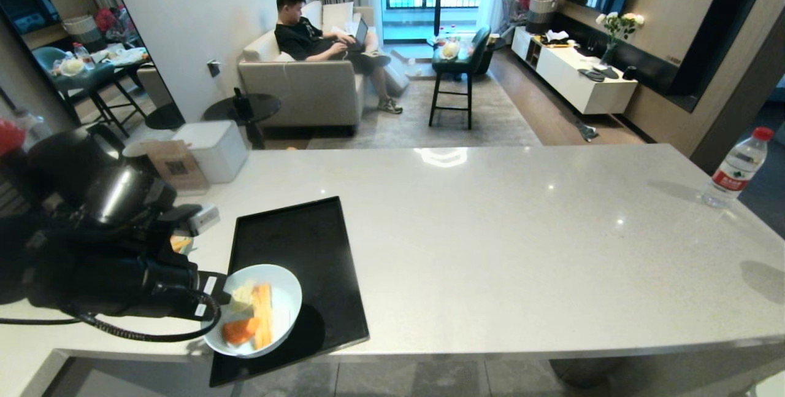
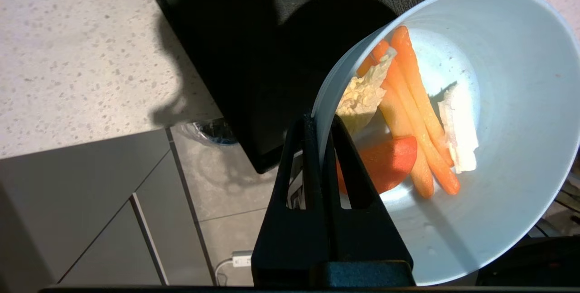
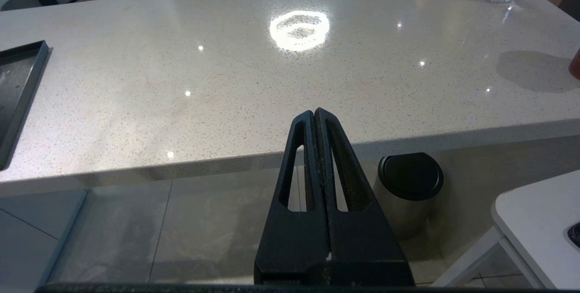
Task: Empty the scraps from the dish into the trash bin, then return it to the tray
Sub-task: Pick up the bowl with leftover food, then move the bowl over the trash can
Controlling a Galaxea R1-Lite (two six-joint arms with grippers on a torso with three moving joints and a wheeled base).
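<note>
Bench [image 1: 490, 231]: broad, pale speckled stone, glossy; matte black low-rimmed tray [image 1: 294, 243] laid at its near left edge. Dish [image 1: 254, 311]: small glossy white bowl, carried tilted over the tray's near corner, scraps [image 2: 408, 116] (carrot sticks, pale leaf bits) not yet tipped out. Left pincer [image 2: 324, 123]: clamped thinly on the dish's rim, presumably for carrying to the bin; right pincer [image 3: 315, 116]: closed, empty, idle at the bench's near edge.

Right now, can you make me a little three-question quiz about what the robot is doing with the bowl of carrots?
1. True or false: the left gripper is shut on the rim of the bowl.
2. Where is the bowl? A) lifted over the black tray's near corner B) beside the water bottle C) on the floor.
3. Fill in: the right gripper holds ____.

Key: 1 true. 2 A. 3 nothing; it is shut, hanging before the counter's edge.
</note>
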